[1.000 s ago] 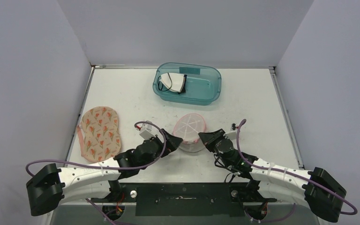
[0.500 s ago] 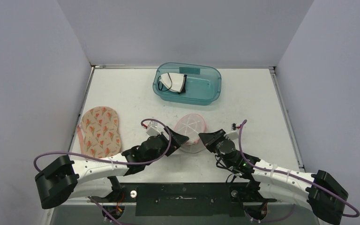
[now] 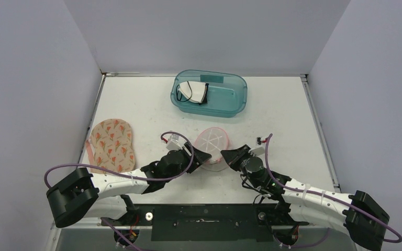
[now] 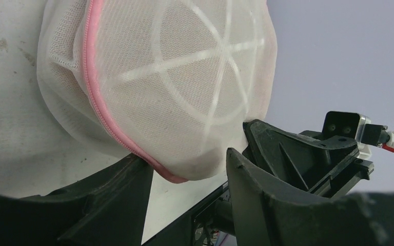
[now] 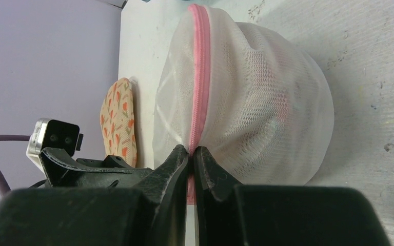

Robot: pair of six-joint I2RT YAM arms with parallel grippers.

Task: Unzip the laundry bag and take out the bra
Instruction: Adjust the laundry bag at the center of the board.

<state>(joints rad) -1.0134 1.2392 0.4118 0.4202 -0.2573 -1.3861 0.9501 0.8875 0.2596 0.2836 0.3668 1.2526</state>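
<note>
One mesh laundry bag sits mid-table. One teal tub at twelve o'clock holds one white garment. One floral pad lies at nine.

**Lighting and picture quality, three views**

- **Top view:** Bright, even, diffuse light from overhead. The white tabletop shows no glare. A faint soft shadow rings the translucent teal plastic tub. Sharp throughout, with the edges straight.
- **Left wrist view:** The white mesh laundry bag is well lit and its weave is crisp. The tabletop darkens to soft shade toward 7 o'clock. The left gripper is close to the lens, and its black fingers at 5 o'clock are dark, soft and nearly featureless.
- **Right wrist view:** The bag and the table scuffs at 3 o'clock are sharp. The right gripper is underexposed, and its fingers blur toward 6 o'clock. A beige floral fabric pad at 9 o'clock is slightly soft.
</note>
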